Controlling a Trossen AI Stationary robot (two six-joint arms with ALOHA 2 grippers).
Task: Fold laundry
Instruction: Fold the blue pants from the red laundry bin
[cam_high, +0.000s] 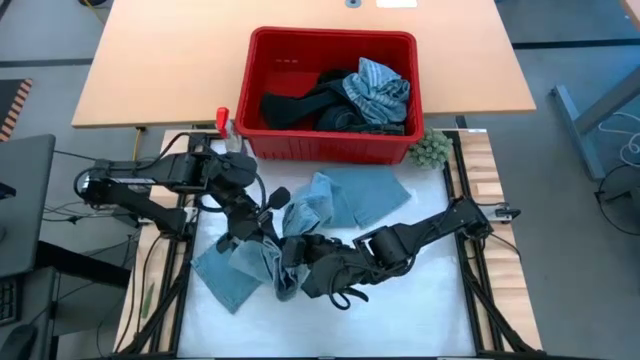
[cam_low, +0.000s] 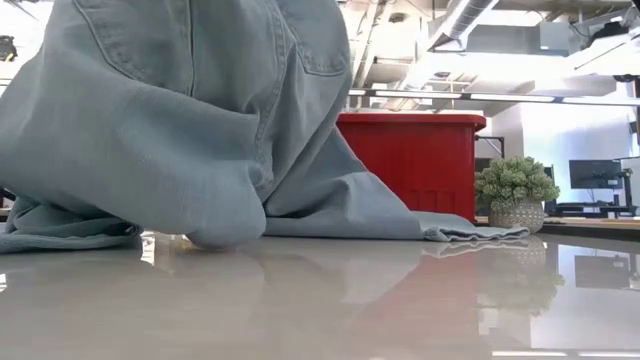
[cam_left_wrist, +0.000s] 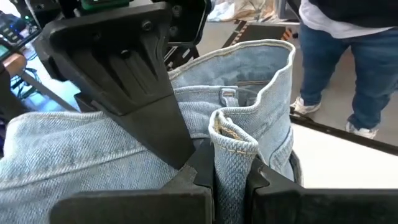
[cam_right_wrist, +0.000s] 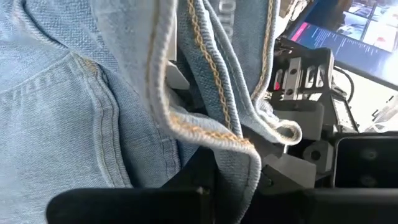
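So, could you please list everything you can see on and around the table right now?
Jeans: one pair, light blue denim, partly lifted over the white mat between the two grippers.
Clothes in basket: several, black, dark and grey-blue striped, heaped inside.
Basket: one, red plastic, on the table behind the mat.
White mat: one, under the jeans.
Small plant: one, green in a pale pot, beside the basket's right corner.
Person: one, in blue jeans, standing beyond the table.
Left gripper: dark, shut on the jeans' waistband.
Right gripper: dark, shut on a seamed edge of the jeans.
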